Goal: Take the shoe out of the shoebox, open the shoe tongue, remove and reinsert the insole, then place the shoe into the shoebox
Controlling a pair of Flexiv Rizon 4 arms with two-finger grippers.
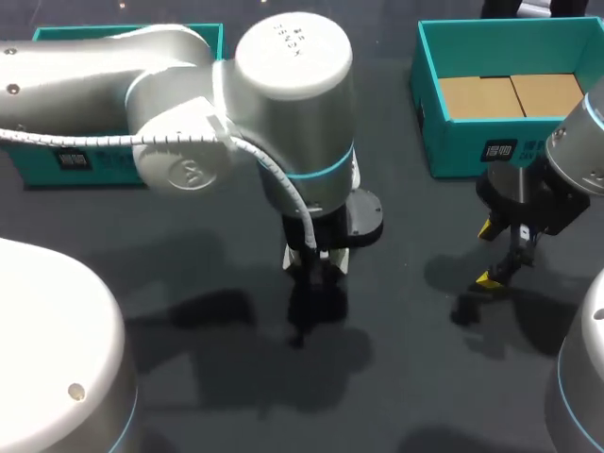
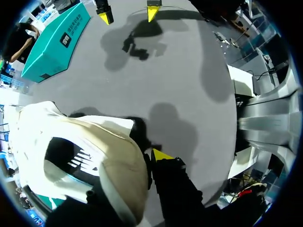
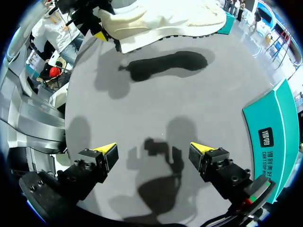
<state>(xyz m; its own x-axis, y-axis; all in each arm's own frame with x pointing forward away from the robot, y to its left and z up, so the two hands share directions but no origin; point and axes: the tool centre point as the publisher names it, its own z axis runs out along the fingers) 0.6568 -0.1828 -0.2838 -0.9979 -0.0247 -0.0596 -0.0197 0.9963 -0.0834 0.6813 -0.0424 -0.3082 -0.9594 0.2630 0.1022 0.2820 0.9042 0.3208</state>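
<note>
A cream and white shoe (image 2: 111, 163) hangs above the dark table, and my left gripper (image 2: 149, 163) is shut on the rim of its opening. One yellow tip shows outside the shoe and the other finger is inside. The right wrist view shows the shoe (image 3: 165, 19) lifted off the table over its shadow, with the left gripper (image 3: 97, 30) at its end. In the head view the left gripper (image 1: 316, 269) points down mid-table and the arm hides most of the shoe. My right gripper (image 1: 487, 255) stands open and empty to the right, low over the table (image 3: 154, 150).
An open teal shoebox (image 1: 491, 151) with brown cardboard inside stands at the back right. It also appears beside the right gripper (image 3: 277, 137). A second teal box (image 1: 113, 165) sits at the back left behind my left arm.
</note>
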